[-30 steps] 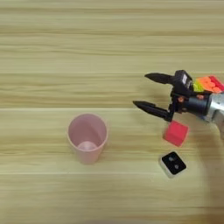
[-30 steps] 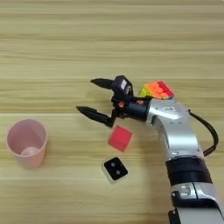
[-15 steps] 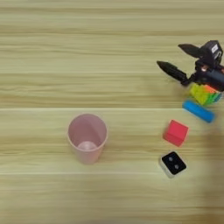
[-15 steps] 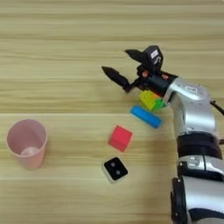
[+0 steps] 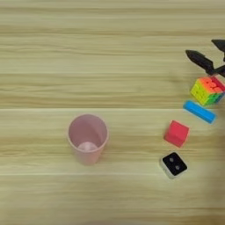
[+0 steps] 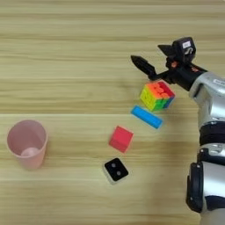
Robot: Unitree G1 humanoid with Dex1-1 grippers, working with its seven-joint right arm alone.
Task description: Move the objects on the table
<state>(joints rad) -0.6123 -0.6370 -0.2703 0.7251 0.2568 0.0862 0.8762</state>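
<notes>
- Near the right edge of the surface, towards the far side, the right gripper (image 6: 154, 58) hangs with its two black fingers (image 6: 144, 67) spread wide and empty, touching nothing that I can see.
- The nearer fingertip sits just beyond the multicoloured puzzle cube (image 6: 157, 95), apart from it; the silver forearm (image 6: 214, 94) runs back to the right edge and down towards the near right corner.
- The likely step is a reach for the puzzle cube (a judgement, since no goal is named). To do it well, bring the wide-spread fingers down so they straddle two opposite faces of the cube, square to them, and close only when both tips are level with its middle; the cube stands turned at an angle, so the wrist should match that turn.
- Take care with the blue flat bar (image 6: 147, 117), which lies just beside the cube on its near side; a low sweep could nudge it.
- Further towards the near edge sits the red cube (image 6: 121, 138), and nearer still the small black-faced white cube (image 6: 116, 170), each apart from its neighbours.
- Well apart, towards the left edge, the pink plastic cup (image 5: 88, 137) stands upright and open-mouthed.
- The light-wood surface (image 5: 66, 57) carries all of these.
</notes>
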